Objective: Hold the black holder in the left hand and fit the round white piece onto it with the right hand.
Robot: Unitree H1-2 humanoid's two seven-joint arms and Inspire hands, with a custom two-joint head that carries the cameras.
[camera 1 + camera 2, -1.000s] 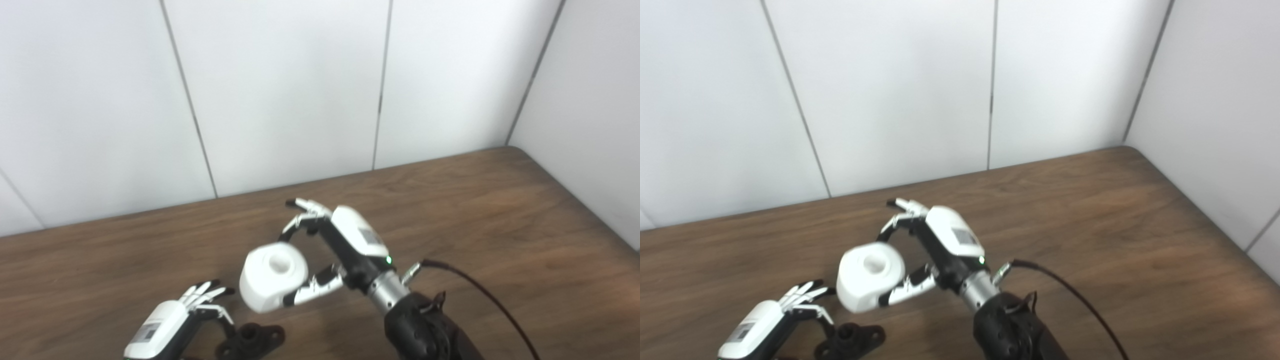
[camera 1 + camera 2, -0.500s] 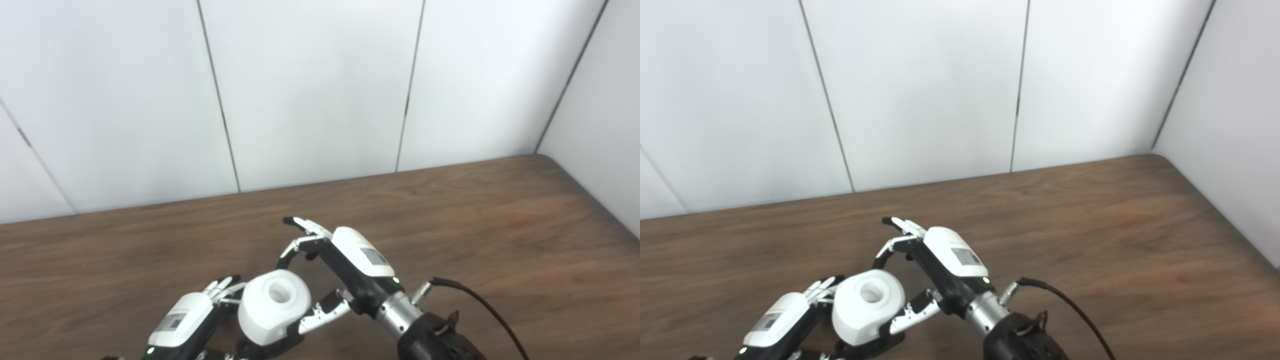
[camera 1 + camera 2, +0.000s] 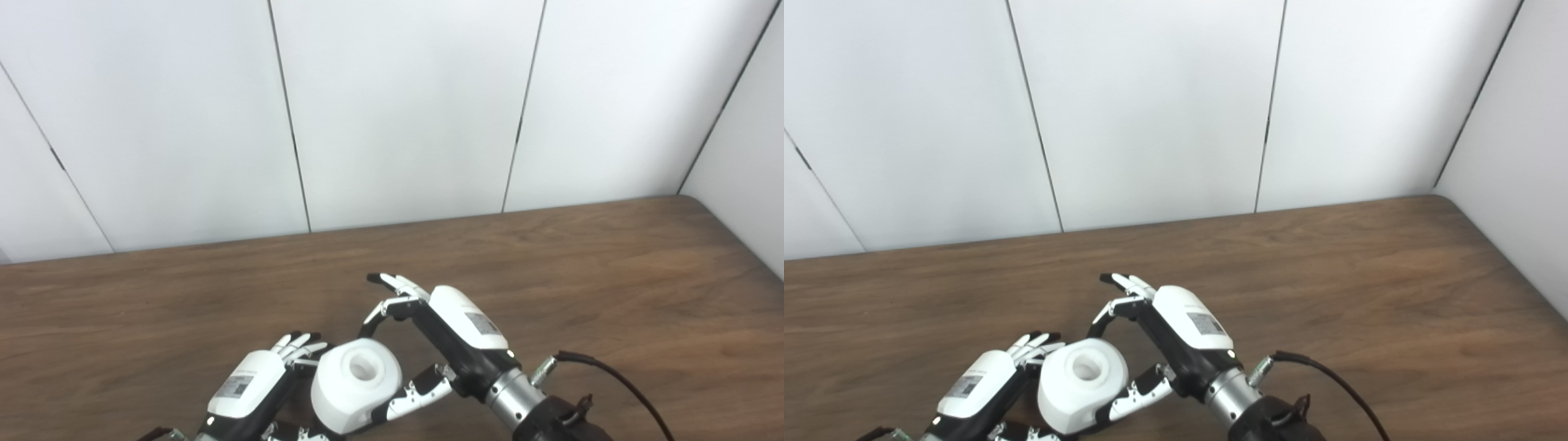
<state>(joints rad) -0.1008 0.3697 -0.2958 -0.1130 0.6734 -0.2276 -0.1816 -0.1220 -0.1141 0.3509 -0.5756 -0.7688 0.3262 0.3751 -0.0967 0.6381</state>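
The right hand (image 3: 450,334) grips the round white piece (image 3: 355,386) between thumb below and curled fingers (image 3: 392,294) above, its central hole facing up. The piece sits just beside the left hand (image 3: 254,386), touching or nearly touching that hand's fingertips (image 3: 300,343). The left hand's palm faces down, and what it grasps is hidden at the bottom edge; only dark bits show beneath the piece. A black cable (image 3: 618,386) trails from the right wrist over the brown wooden table (image 3: 582,275), with white wall panels (image 3: 398,104) behind

2 head views, looking down, table (image 3: 612,275) shared
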